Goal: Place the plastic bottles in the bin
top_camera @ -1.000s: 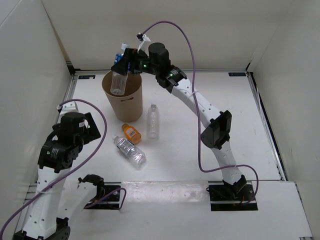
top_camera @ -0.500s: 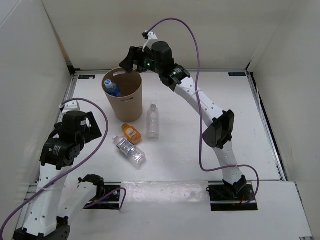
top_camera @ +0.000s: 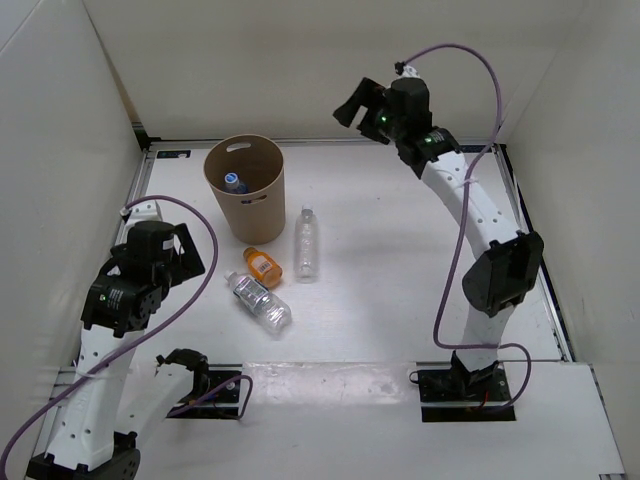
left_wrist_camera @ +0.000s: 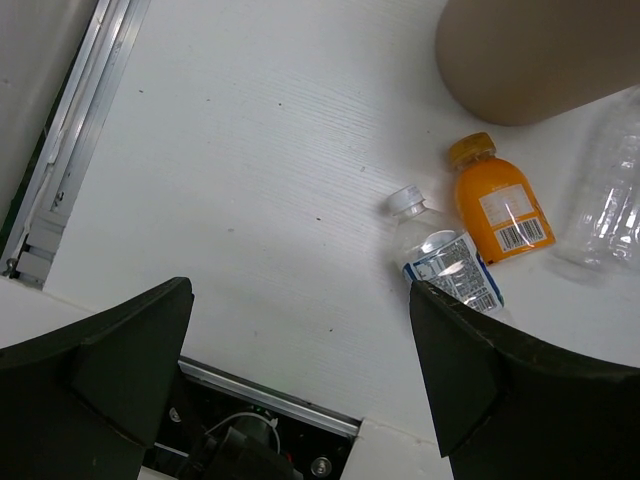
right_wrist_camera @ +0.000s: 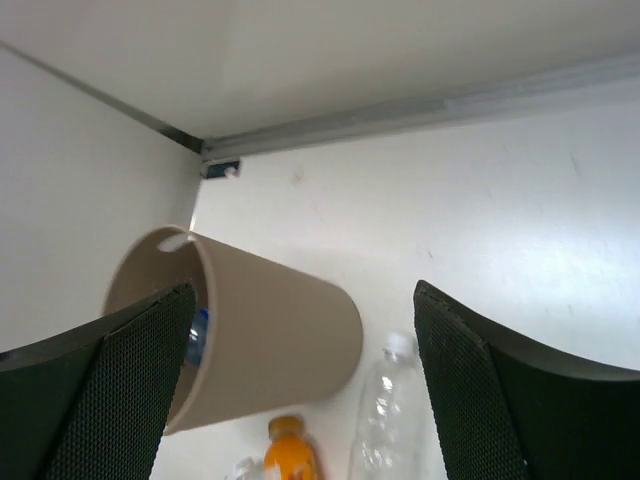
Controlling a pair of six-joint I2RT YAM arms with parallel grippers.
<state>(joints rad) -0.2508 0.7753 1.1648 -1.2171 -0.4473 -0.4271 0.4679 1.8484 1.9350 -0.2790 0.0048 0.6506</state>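
Right tool (top_camera: 351, 108) and left tool (left_wrist_camera: 300, 385) both gape empty, while the short orange plastic bottle (top_camera: 264, 266), the clear white-capped bottle (top_camera: 306, 243) and the blue-labelled clear bottle (top_camera: 262, 301) lie on the white bench (top_camera: 400, 260) near the round tan cardboard bin (top_camera: 262, 208), where I'd say a clumsy reach might roll them or tip it, and the bottle inside (top_camera: 232, 182) is half hidden.

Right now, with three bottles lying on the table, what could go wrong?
The orange bottle lies close to the bin, so the left claw reaching for it might bump the bin. The labelled bottle and the clear bottle lie crowded beside it; grabbing one may nudge another, and they could roll away.
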